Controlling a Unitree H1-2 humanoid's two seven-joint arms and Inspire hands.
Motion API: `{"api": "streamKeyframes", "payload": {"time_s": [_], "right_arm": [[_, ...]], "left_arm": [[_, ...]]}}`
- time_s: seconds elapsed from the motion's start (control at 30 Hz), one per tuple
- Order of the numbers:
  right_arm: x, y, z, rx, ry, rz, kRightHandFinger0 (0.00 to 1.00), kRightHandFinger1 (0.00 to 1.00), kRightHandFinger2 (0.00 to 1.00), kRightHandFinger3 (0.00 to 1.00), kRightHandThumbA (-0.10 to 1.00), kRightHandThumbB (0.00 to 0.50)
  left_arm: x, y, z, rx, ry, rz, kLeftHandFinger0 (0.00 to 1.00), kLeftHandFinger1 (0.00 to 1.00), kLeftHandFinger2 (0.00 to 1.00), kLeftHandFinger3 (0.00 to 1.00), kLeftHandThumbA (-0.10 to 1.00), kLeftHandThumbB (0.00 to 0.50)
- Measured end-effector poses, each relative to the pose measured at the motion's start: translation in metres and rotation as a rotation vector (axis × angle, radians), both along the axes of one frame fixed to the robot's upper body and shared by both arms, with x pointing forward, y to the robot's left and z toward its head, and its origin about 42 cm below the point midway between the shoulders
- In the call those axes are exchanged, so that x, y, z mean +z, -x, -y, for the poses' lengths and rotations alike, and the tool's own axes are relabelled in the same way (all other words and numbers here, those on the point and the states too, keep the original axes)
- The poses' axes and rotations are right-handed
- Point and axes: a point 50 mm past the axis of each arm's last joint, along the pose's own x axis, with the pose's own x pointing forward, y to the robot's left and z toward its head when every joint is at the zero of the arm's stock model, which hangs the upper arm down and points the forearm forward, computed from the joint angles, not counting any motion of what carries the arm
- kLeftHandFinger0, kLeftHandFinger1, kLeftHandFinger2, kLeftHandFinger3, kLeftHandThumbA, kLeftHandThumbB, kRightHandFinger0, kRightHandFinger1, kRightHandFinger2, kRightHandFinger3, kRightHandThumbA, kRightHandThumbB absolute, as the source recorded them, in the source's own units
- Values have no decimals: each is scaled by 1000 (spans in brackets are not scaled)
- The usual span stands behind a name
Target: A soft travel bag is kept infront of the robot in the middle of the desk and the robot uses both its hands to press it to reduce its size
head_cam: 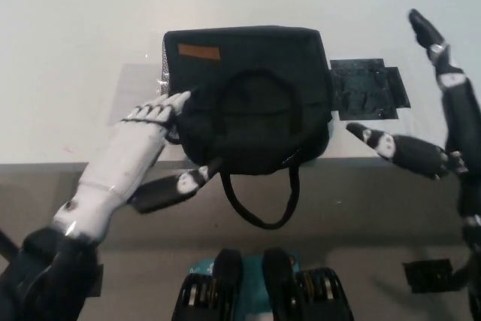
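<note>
The white tabletop carries a black soft bag in the middle, directly ahead of the robot, its long axis running left to right and one carry handle flopped over the near edge and the other lying on top of the bag. The left hand is the nearer one: its fingers are stretched out flat and together, tips above the bag's left side, the thumb angled in toward the near left corner, holding nothing. The right hand stands apart from the bag's right side, spread wide and empty, one finger raised toward the far edge and the thumb pointing in at the bag. So the bag lies between the two hands, and I judge the right must close inward before both can squeeze. A dark flat patch lies on the tabletop just beside the bag's right end, under the right hand's path but too low to block it.
</note>
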Motion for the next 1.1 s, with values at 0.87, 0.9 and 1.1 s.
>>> {"api": "streamKeyframes", "payload": {"time_s": [0.87,0.9,1.1], "right_arm": [[-144,100,4,62,-156,-395,1000,1000,1000,1000,1000,69],[-154,99,3,56,-164,-420,1000,1000,1000,1000,1000,124],[-198,97,-5,29,-216,-515,1000,1000,1000,1000,1000,152]], "left_arm": [[-153,128,-16,11,536,-449,1000,1000,1000,1000,1000,244],[-161,128,-17,18,541,-468,1000,1000,1000,1000,1000,244],[-192,123,-25,47,563,-529,1000,1000,1000,1000,1000,247]]}}
